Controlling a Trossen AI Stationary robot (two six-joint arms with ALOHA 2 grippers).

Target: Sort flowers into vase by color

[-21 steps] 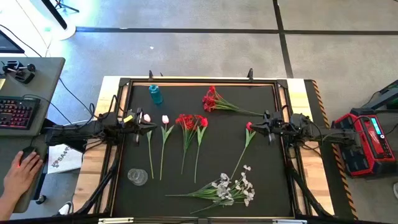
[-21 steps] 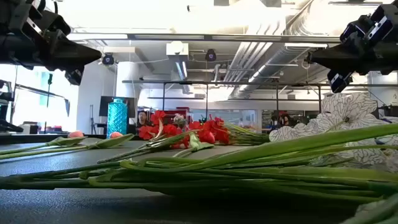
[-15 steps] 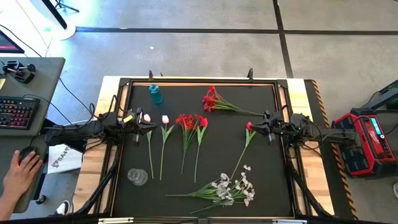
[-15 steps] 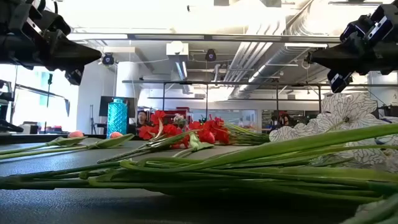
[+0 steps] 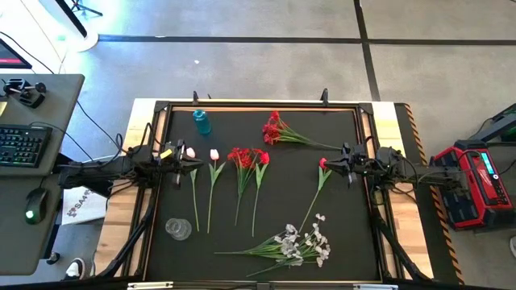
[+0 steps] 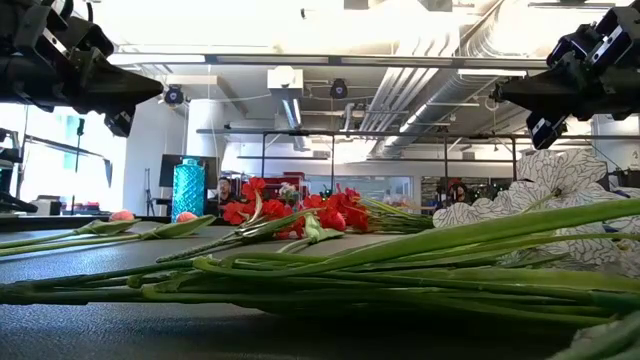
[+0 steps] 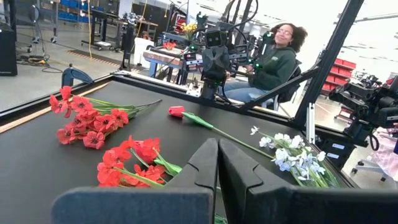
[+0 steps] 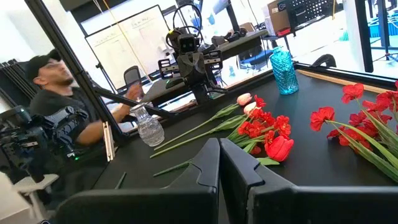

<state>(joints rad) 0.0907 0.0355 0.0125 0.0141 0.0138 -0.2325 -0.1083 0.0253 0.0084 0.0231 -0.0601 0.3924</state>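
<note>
In the high view, the black counter [image 5: 266, 185] is seen from above. The left claw [image 5: 196, 165] is held at the left edge of the counter, with its fingers pressed together and nothing held. The right claw [image 5: 332, 163] is held at the right edge, also pressed together and empty. Just beside the left claw two pink buds [image 5: 202, 153] are laid with their stems toward the near edge. Next to them a red bunch and a red bud are laid. A second red bunch [image 5: 274, 129] is placed near the far edge. A single red bud [image 5: 323, 163] is laid just beside the right claw. The white sprays [image 5: 302, 242] are laid near the near edge. A blue vase [image 5: 201, 122] is stood at the far left, and a clear vase [image 5: 178, 229] at the near left. A mouse [image 5: 33, 204] and a keyboard [image 5: 22, 145] are seen on a desk beside the counter.

In the low view, green stems [image 6: 400, 260] are seen across the front, with the red bunches behind them. Both arms are shown at the upper corners.

In the left wrist view, the closed fingers [image 7: 208, 165] are pointed at the red bunches, the red bud and the white sprays. A seated person [image 7: 273, 59] is seen behind the counter.

In the right wrist view, the closed fingers [image 8: 211, 165] are pointed at the red bud, the pink buds and both vases. Another person [image 8: 59, 106] is seen beyond the counter.
</note>
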